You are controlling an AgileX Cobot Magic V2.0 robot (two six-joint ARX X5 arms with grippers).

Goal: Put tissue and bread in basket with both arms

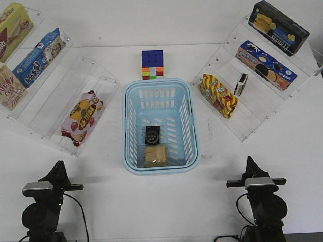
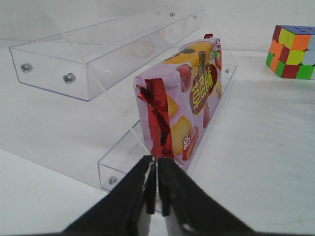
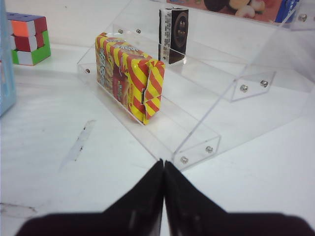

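Front view: both pincers parked at the near counter edge, left pincer (image 1: 59,166) and right pincer (image 1: 249,162) each clenched on nothing, as both wrist views confirm. Between them and farther out, basket (image 1: 160,91), long axis running away from the robot. Inside, near end: tissue (image 1: 153,134), bread (image 1: 155,156) touching it, nearer still. Neither arm clearly closer. Task seemingly finished.
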